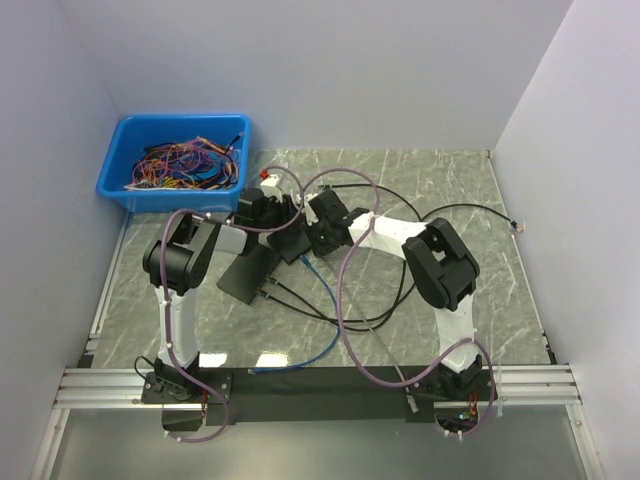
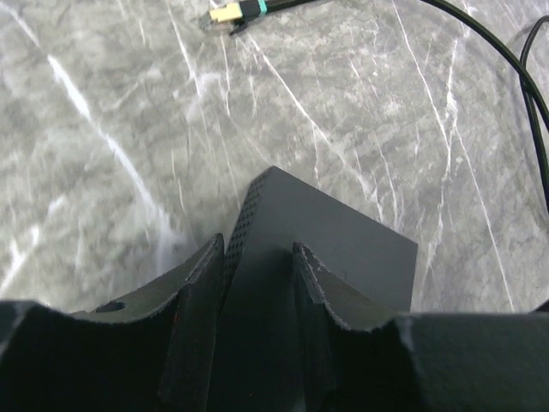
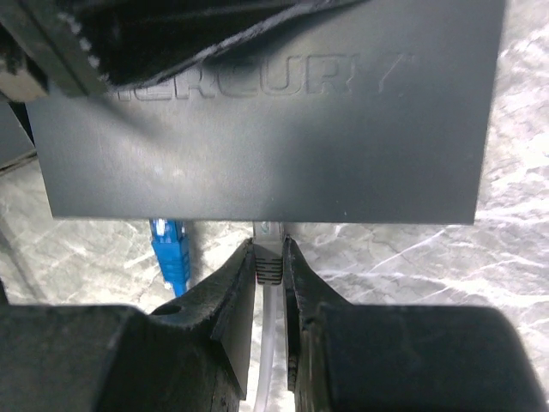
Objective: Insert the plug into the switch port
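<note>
The black switch [image 3: 266, 129], embossed MERCURY, is held tilted above the table; it also shows in the top view [image 1: 290, 245]. My left gripper [image 2: 257, 249] is part open at the switch [image 2: 334, 249], its fingers around one corner. My right gripper [image 3: 268, 247] is shut on a grey plug [image 3: 268, 262] with a whitish cable. The plug's tip meets the switch's port edge; how deep it sits is hidden. A blue plug [image 3: 170, 257] sits in the same edge to the left. In the top view the two grippers [image 1: 272, 215] [image 1: 315, 238] meet at mid-table.
A blue bin [image 1: 180, 160] of wires stands at the back left. A second flat black box [image 1: 245, 275] with black cables lies below the switch. Black and blue cables loop across the middle. A yellow-tipped plug [image 2: 232, 12] lies on the marble, and a white plug [image 1: 515, 225] at the right.
</note>
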Controlling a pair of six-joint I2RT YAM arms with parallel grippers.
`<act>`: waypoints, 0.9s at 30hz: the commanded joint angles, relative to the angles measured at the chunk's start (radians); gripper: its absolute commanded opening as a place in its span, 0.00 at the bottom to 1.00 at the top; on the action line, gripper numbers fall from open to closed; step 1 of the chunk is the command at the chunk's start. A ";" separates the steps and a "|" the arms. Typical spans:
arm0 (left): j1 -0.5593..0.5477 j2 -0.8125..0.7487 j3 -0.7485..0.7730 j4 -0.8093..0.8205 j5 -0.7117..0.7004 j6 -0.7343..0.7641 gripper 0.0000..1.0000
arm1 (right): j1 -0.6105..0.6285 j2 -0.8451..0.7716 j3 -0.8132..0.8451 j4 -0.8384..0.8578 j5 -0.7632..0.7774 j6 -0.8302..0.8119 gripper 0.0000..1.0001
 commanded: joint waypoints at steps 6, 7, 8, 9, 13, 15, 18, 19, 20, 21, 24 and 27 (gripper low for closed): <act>-0.147 -0.012 -0.198 -0.159 0.262 -0.150 0.42 | -0.037 -0.116 -0.032 0.557 -0.064 -0.135 0.00; -0.155 -0.008 -0.200 -0.161 0.260 -0.146 0.43 | -0.038 -0.115 -0.028 0.558 -0.111 -0.148 0.00; -0.156 -0.003 -0.195 -0.170 0.262 -0.138 0.43 | -0.040 -0.110 -0.023 0.559 -0.128 -0.157 0.00; -0.161 0.000 -0.191 -0.175 0.265 -0.133 0.43 | -0.040 -0.104 -0.005 0.552 -0.148 -0.165 0.00; -0.184 0.009 -0.185 -0.158 0.306 -0.136 0.42 | -0.037 -0.064 0.047 0.545 -0.213 -0.166 0.00; -0.195 0.008 -0.178 -0.170 0.310 -0.129 0.42 | -0.037 -0.050 0.079 0.560 -0.222 -0.162 0.00; -0.207 0.012 -0.178 -0.155 0.325 -0.135 0.42 | -0.038 -0.014 0.147 0.555 -0.234 -0.165 0.00; -0.207 0.017 -0.178 -0.149 0.329 -0.138 0.42 | -0.038 0.006 0.165 0.549 -0.239 -0.166 0.00; -0.207 0.022 -0.177 -0.149 0.329 -0.142 0.42 | -0.038 0.015 0.182 0.534 -0.239 -0.169 0.00; -0.207 0.026 -0.174 -0.147 0.333 -0.144 0.42 | -0.038 0.023 0.210 0.525 -0.239 -0.176 0.00; -0.205 0.031 -0.171 -0.147 0.323 -0.150 0.41 | -0.038 0.042 0.230 0.494 -0.218 -0.186 0.00; -0.201 0.023 -0.136 -0.194 0.265 -0.144 0.41 | -0.040 0.034 0.193 0.482 -0.199 -0.182 0.07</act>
